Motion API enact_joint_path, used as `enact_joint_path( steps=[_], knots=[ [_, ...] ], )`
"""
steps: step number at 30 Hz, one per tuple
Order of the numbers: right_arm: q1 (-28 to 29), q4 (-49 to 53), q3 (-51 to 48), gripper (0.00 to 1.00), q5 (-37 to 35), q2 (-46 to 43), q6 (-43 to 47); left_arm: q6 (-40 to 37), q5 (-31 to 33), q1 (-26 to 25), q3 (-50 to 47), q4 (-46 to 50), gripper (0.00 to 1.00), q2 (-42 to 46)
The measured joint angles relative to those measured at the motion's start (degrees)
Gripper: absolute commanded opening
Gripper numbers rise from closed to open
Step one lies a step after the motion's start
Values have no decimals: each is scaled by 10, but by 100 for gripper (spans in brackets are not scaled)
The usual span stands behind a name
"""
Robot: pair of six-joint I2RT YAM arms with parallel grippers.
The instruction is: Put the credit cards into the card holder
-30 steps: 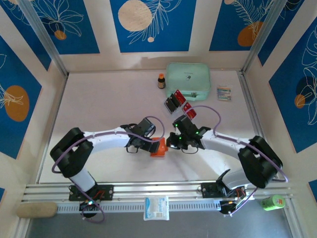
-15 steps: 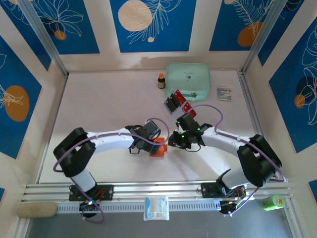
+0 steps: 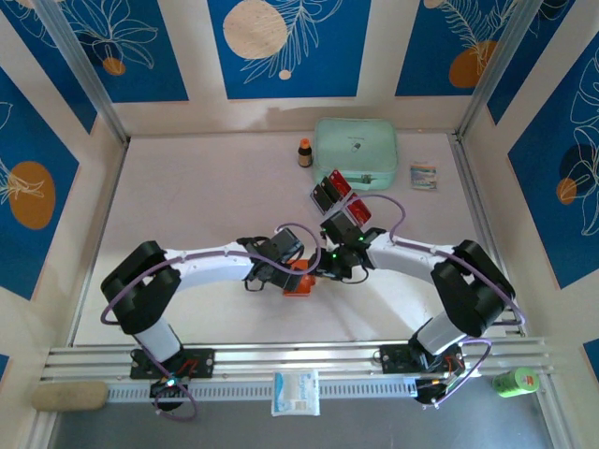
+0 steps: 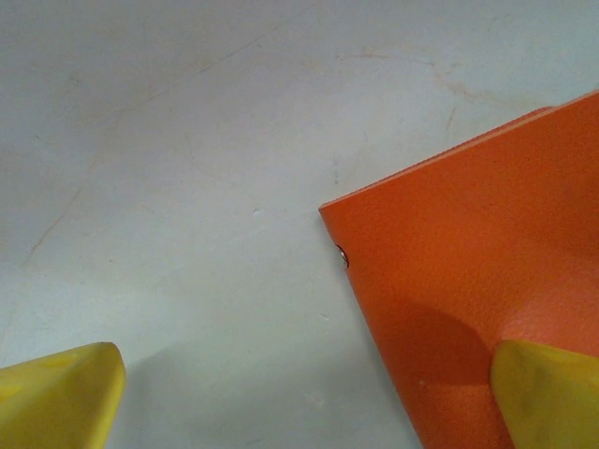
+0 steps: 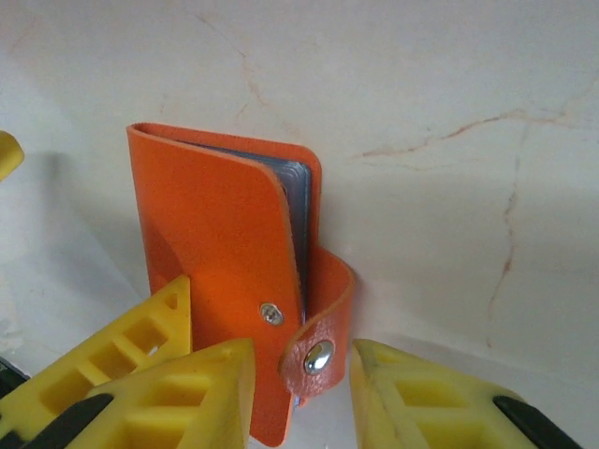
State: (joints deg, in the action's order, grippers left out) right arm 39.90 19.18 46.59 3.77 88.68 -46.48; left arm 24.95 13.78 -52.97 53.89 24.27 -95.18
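Card holder: the orange card holder [image 3: 299,279] lies near the middle of the tabletop [image 3: 187,206], between both grippers. In the right wrist view it is folded shut, with grey-blue sleeves showing at its edge and its snap strap [image 5: 318,351] undone and curling loose.
Left gripper: the left gripper [image 4: 299,398] is spread wide at 9 o'clock of the holder and holds nothing. 1 fingertip [image 4: 547,393] hangs over the cover's corner, contact unclear, probably to stop the holder sliding.
Right gripper: the right gripper [image 5: 301,398] sits at 3 o'clock, jaws partly apart on either side of the strap, with no clamp visible. I judge it is placed there to work the flap open.
Credit cards: the red and black credit cards [image 3: 337,192] are bunched at 1 o'clock of the holder, apart from it, just in front of the mint pouch [image 3: 356,150]. Neither gripper holds a card.
Stage: the holder is not yet laid open, so card loading looks unstarted.
Risk: the light holder may skid if only the strap is pulled.
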Motion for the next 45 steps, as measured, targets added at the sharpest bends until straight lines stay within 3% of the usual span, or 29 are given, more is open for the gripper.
enact_joint_path(
  steps=[12,20,31,45],
  knots=[
    [2,10,3,10,-14,12,1,0,0,0,-4,-7,100,0],
    [2,14,3,17,-19,11,2,0,0,0,-4,-7,100,0],
    [1,15,3,17,-20,-2,2,0,0,0,-4,-7,100,0],
    [-2,14,2,0,-18,-5,2,0,0,0,-5,-9,100,0]
  ],
)
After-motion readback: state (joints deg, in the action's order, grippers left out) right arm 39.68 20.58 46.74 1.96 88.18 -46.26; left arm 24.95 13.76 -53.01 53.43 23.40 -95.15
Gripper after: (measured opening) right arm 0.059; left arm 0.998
